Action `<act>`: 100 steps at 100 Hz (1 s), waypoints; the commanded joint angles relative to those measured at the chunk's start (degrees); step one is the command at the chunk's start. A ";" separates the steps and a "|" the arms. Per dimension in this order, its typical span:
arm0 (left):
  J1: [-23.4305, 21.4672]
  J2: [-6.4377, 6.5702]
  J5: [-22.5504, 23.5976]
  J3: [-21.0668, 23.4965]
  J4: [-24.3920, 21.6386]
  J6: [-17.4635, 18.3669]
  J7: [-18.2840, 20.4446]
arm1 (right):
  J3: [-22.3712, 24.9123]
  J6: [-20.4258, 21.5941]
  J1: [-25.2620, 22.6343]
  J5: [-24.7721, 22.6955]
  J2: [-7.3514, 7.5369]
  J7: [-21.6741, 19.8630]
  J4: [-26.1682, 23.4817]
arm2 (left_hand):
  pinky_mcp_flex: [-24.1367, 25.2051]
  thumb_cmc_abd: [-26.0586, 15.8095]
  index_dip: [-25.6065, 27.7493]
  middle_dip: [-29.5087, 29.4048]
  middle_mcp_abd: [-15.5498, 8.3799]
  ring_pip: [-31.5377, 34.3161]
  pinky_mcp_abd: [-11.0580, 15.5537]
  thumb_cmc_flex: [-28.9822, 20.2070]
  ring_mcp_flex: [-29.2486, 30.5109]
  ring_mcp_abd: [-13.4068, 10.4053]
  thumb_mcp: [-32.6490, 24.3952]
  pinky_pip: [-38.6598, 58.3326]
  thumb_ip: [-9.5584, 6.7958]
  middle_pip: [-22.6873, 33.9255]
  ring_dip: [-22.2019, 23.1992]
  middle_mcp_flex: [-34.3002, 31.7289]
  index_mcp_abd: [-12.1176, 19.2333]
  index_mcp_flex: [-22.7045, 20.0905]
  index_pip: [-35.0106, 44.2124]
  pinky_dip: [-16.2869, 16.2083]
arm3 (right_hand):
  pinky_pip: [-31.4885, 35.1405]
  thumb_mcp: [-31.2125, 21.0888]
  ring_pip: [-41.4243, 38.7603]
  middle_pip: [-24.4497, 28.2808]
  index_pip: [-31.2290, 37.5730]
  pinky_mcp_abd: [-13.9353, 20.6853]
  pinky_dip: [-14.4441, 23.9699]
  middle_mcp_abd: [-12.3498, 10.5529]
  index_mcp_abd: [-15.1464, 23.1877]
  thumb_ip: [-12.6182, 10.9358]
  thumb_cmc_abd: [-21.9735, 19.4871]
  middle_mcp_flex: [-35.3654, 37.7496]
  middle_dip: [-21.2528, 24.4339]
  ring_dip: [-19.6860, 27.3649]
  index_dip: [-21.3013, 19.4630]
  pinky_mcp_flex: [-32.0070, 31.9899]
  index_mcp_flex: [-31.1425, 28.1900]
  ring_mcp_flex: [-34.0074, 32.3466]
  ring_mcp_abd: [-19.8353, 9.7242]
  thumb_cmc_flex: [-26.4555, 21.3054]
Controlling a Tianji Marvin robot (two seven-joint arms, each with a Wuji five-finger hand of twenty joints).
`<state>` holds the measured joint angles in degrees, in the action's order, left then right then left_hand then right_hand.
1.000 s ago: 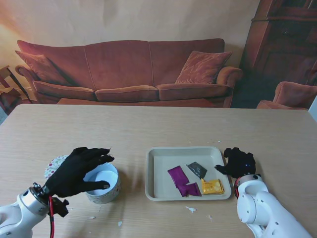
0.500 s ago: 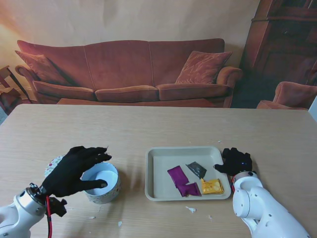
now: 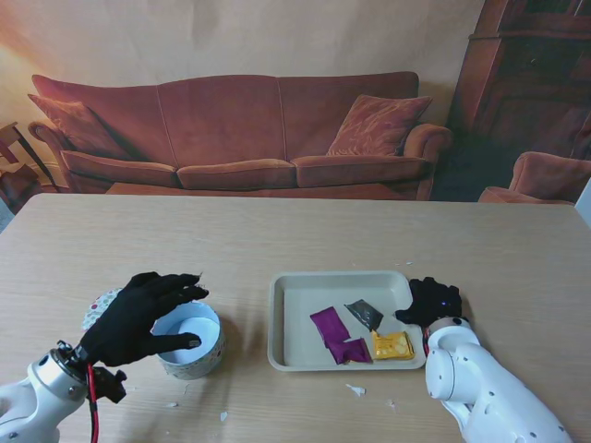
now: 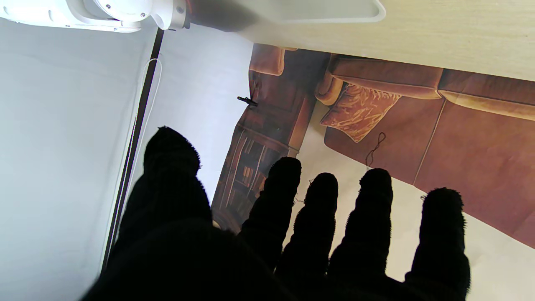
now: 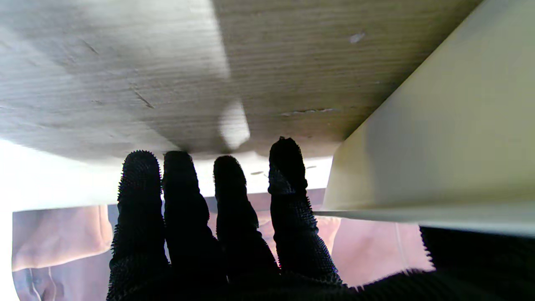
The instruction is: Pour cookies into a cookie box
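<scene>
While your left robot hand sits over the near-left side of the round white cookie box, it hovers well above the table, part open, and does not hold the box; in the left wrist view the gloved fingers are spread with gaps between them. Just beyond that hand, a patterned round lid lies flat on the table, partly hidden by the glove. Your right robot hand rests at the right edge of the beige tray, fingers slightly spread beside the tray wall in the right wrist view, where the thumb seems to sit on the tray's other side; you cannot tell for certain whether it pinches the rim. Inside the tray lie the wrapped cookies: two purple packets, a dark grey packet and a yellow packet nearest the right hand. A few white crumbs dot the table nearer to you.
</scene>
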<state>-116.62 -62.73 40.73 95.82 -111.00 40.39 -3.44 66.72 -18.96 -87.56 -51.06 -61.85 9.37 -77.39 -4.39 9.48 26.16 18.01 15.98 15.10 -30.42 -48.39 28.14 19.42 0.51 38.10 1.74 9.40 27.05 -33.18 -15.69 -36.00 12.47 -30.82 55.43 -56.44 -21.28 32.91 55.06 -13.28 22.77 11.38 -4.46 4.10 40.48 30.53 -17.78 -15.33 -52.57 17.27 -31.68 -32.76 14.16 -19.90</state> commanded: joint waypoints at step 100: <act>-0.72 -0.53 -2.36 0.87 0.09 -1.42 0.47 | 5.12 8.91 -3.18 25.83 -7.14 10.64 0.76 | -0.53 -3.05 0.59 -0.08 0.38 0.81 -1.59 -2.22 3.53 1.01 0.48 1.25 0.18 -0.56 0.17 -6.13 1.93 -7.32 2.90 1.17 | 5.95 -26.05 -5.66 -0.14 35.10 -14.44 -11.54 -2.13 9.45 1.19 2.54 27.10 0.71 0.84 -27.87 15.69 -28.28 -24.97 1.27 -39.91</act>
<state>-116.97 -63.02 38.46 96.84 -110.83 39.25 -3.57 72.51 -10.36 -89.26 -26.41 -67.73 20.94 -77.35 -4.86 8.51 26.28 18.00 16.23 15.62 -31.07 -48.97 30.42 20.14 0.24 38.77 1.74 9.48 27.05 -38.63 -14.24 -42.68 15.32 -30.26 62.60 -59.01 -22.69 32.68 85.27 -22.88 12.54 10.62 -4.28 2.91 48.65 58.81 -16.97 -12.30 -79.24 30.43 -54.14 -55.45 11.22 -33.65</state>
